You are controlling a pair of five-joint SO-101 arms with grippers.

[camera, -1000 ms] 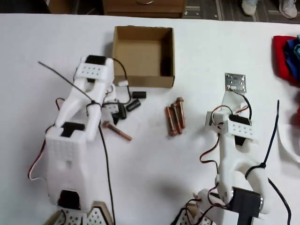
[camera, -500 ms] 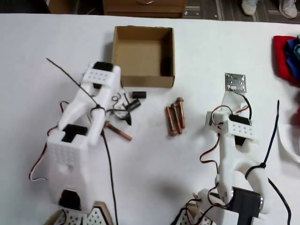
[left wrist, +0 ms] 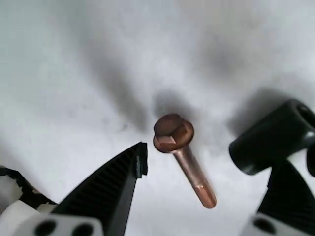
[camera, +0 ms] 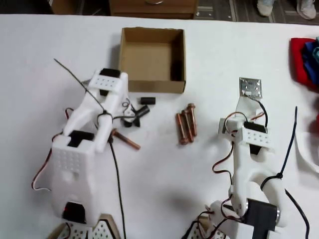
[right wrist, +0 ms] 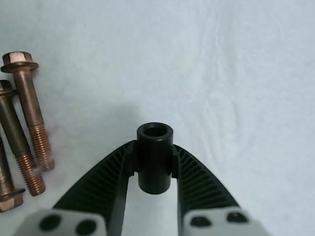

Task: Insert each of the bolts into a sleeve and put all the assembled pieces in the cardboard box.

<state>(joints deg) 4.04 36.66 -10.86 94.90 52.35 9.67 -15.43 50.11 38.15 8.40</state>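
My left gripper (left wrist: 209,164) hangs with its jaws open over a copper bolt (left wrist: 173,135) that lies flat on the white table (left wrist: 74,73). A loose black sleeve (left wrist: 273,137) sits just beside one jaw. If I close here, I judge that jaw may shove the sleeve or roll the bolt away. My right gripper (right wrist: 154,164) pinches an upright sleeve (right wrist: 154,133) at its tips, so it could slip. Three bolts (camera: 185,127) lie between the arms, with the cardboard box (camera: 152,85) beyond. Since a second ago the left wrist has shifted slightly toward mid-table, while the right arm is unmoved.
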